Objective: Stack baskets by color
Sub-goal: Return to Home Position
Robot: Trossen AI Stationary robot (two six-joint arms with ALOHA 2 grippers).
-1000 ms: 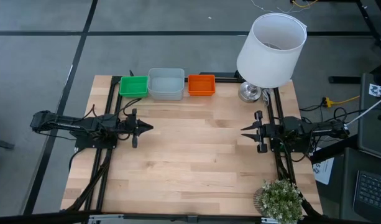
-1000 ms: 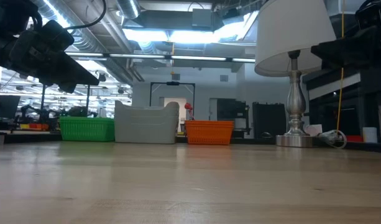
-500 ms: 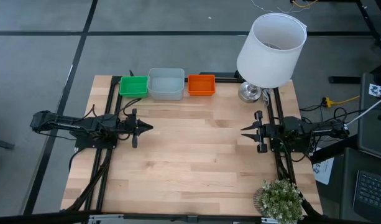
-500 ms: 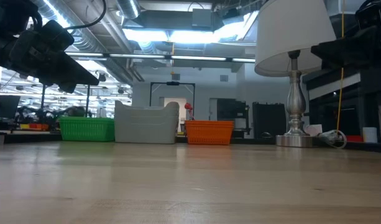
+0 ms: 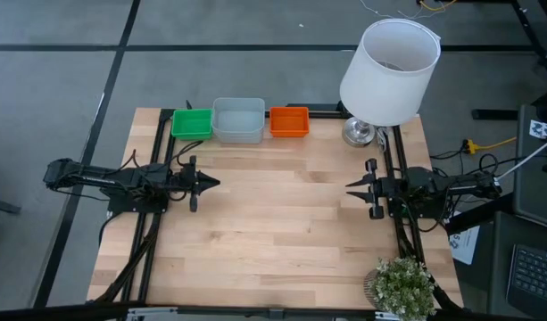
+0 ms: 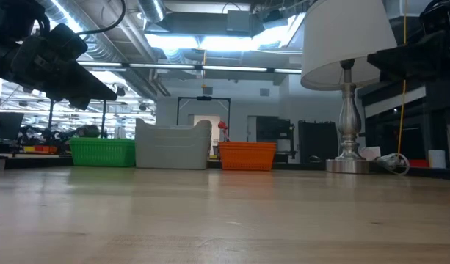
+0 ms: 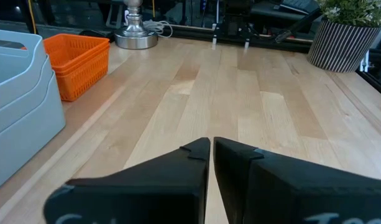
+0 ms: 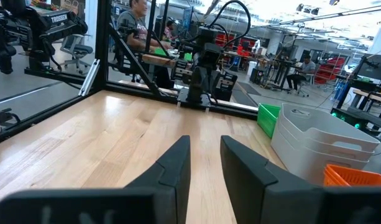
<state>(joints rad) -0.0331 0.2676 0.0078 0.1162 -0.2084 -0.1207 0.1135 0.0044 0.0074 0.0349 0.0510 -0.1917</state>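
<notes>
Three stacks of baskets stand side by side on the table's far edge: green [image 5: 192, 123], pale grey [image 5: 238, 120] and orange [image 5: 289, 121]. The left wrist view shows the grey stack [image 7: 16, 106] and the orange stack [image 7: 75, 62] nested in layers. My left gripper [image 5: 217, 184] hovers level at the table's left side, pointing right, with its fingers [image 7: 211, 142] shut and nothing between them. My right gripper [image 5: 349, 187] hovers at the right side, pointing left, with its fingers [image 8: 206, 140] open and holding nothing. Both are well short of the baskets.
A lamp with a big white shade [image 5: 386, 71] stands at the far right corner, and a potted plant [image 5: 402, 285] at the near right corner. Black frame rails [image 5: 161, 160] run along both sides. Bare wood lies between the arms. People show in the room beyond [image 8: 137, 18].
</notes>
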